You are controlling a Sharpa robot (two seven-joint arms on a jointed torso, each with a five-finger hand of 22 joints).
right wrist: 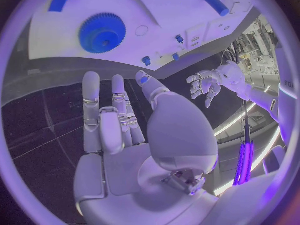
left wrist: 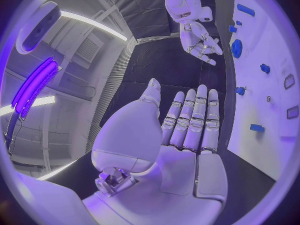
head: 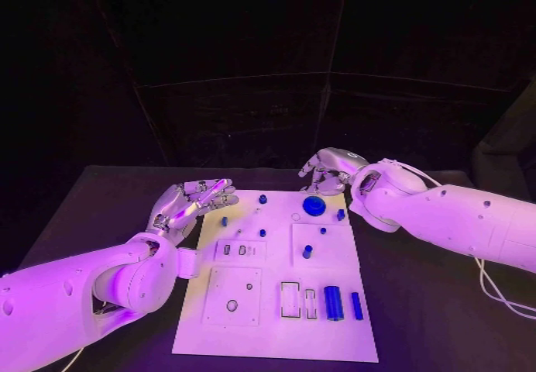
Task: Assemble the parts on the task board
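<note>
The white task board point(head: 280, 325) lies in the middle of the black table. A blue gear point(head: 314, 205) sits near its far edge, with small blue pegs point(head: 262, 232) scattered around it. A blue cylinder point(head: 333, 302) and a thin blue bar point(head: 356, 305) lie near the board's front right. My left hand point(head: 199, 198) hovers at the board's far left corner, fingers stretched out and holding nothing point(left wrist: 187, 130). My right hand point(head: 326, 172) hangs just beyond the far edge, behind the gear point(right wrist: 102, 32), also holding nothing point(right wrist: 125, 130).
Rectangular recesses point(head: 290, 300) and a square plate with a round hole point(head: 232, 305) mark the board's near half. Black table point(head: 424, 310) stretches on both sides of the board. A cable point(head: 497, 291) trails from my right arm.
</note>
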